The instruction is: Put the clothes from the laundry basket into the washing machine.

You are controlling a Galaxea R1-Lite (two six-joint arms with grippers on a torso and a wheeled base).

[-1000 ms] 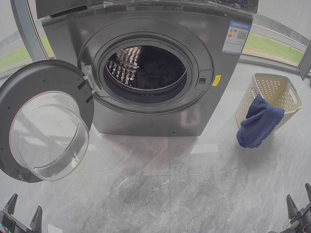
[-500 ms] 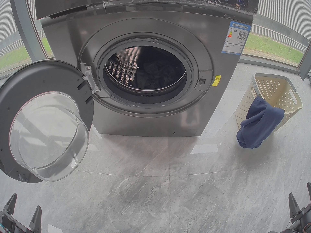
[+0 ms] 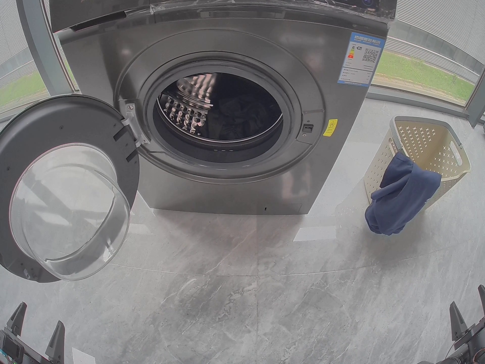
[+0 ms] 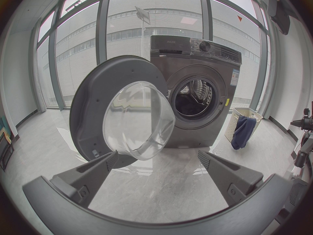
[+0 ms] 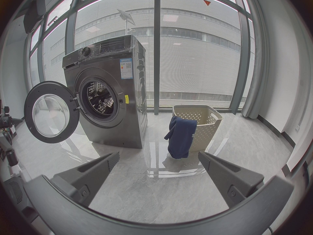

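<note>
- Two grippers sit low over the grey floor [image 3: 252, 289]. The left gripper [image 3: 40, 317] and the right gripper [image 3: 466, 299] both have their fingers spread wide, with nothing between them.
- Ahead of the left fingers [image 4: 97, 167] hangs the round door [image 3: 65, 188] of the washing machine [image 3: 222, 36]. It is swung fully open on its hinge, and its clear bowl bulges toward them.
- Bare floor lies between both pairs of fingers and the machine's front.
- Well ahead of the right fingers [image 5: 228, 177] stands the laundry basket [image 3: 429, 142], pale and perforated, on the floor just beside the machine's right flank.
- One blue garment [image 3: 401, 193] drapes over the basket's near rim. Its lower end hangs down the outside wall to about floor level.
- Open floor runs from the right fingers to the hanging cloth.
- From the head view, dark clothes [image 3: 242, 112] lie inside the drum [image 3: 187, 112], past the door opening's rim.
- From the right wrist view, the machine's side panel shows, with a gap of floor between it and the basket. Tall windows [image 5: 195, 49] stand behind, and a curtain [image 5: 260, 82] hangs at the far wall beyond the basket.
- From the left wrist view, the door's edge overlaps part of the machine's front, and the basket stands beyond the machine, past the right-hand finger.
</note>
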